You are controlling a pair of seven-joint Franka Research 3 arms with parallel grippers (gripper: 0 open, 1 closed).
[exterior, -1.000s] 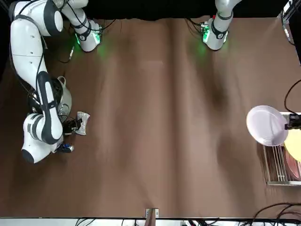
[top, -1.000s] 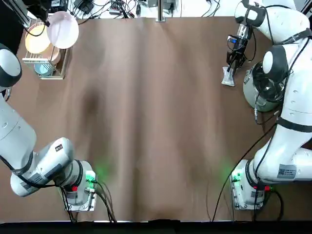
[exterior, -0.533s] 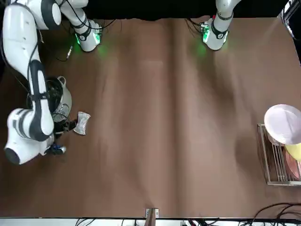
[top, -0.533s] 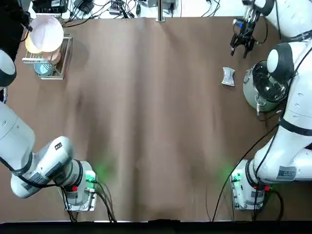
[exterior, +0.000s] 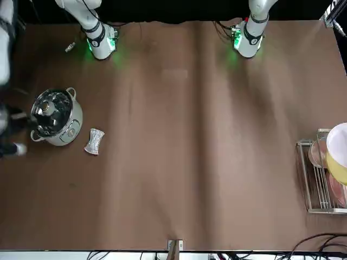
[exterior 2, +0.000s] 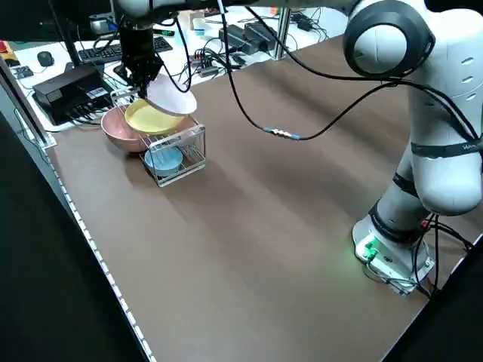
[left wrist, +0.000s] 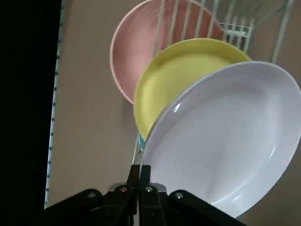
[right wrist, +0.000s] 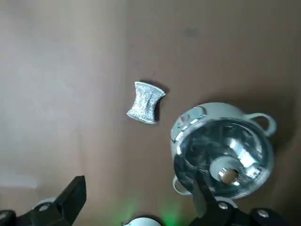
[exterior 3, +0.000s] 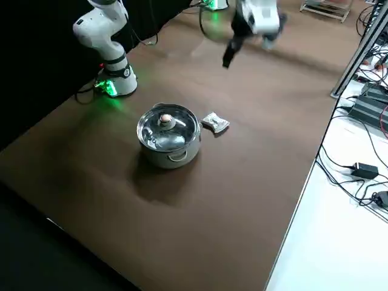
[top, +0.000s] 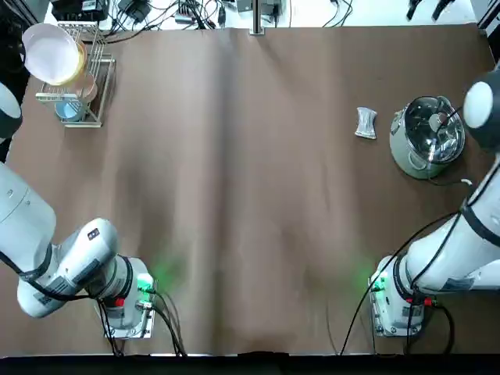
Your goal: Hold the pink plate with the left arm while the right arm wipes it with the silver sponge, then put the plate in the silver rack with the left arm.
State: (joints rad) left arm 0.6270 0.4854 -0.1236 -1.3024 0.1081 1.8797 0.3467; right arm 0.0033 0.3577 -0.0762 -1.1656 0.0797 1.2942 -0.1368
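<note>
Top view: the glossy, very pale pink round plate [top: 51, 53] is held up at the far left, over the silver wire dish rack [top: 51, 97]. The small silvery-grey, pinched-waist scrub pad [top: 366, 123] is left on the brown bench [top: 234, 195], near the lidded steel pot [top: 427, 137]. Wiping is therefore judged complete; only racking is outstanding.

Front view: the plate is seen beside and overlapping a yellow dish [exterior: 337, 172].

Left side view: the plate is tilted above the rack, unseated.

Right side view: the pad is found lying just beside the pot.

Left wrist view: the plate's rim is pinched by the left gripper [left wrist: 139, 167]. A smooth, shiny face is presented; its cleanliness cannot be certified.

Right wrist view: the right gripper [right wrist: 141, 180] is held open and empty above the bench, near the pot.
</note>
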